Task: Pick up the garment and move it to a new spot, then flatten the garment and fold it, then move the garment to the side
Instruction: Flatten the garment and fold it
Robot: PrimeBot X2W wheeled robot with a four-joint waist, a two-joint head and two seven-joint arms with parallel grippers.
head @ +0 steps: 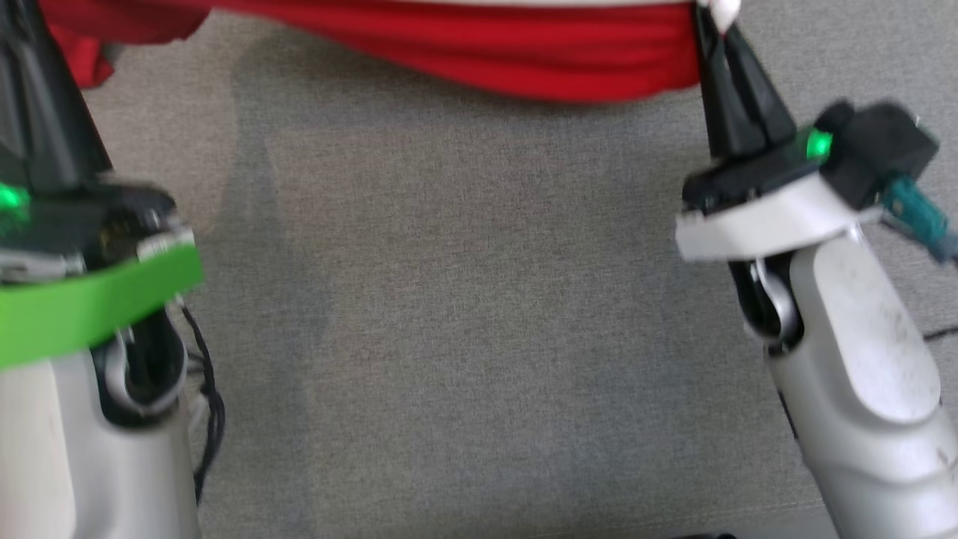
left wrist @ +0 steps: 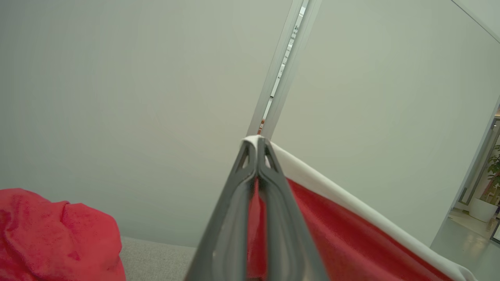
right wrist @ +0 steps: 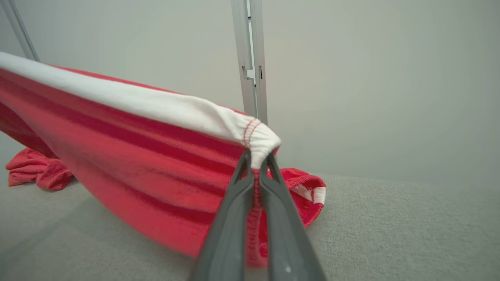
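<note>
Grey fabric surface point(head: 479, 314) (woven) backed by a pale wall point(right wrist: 371, 78).

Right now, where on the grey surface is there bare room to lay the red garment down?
The widest bare patch is the grey surface, bordered by the left gripper, the right gripper and, at the far side, the hanging red garment, which both grip by its white band. The far strip is crowded: the garment's trailing ends rest there.

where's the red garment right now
In the head view the red garment hangs stretched across the top, over the grey surface, its white edge pinched by the left tool and right tool.
</note>
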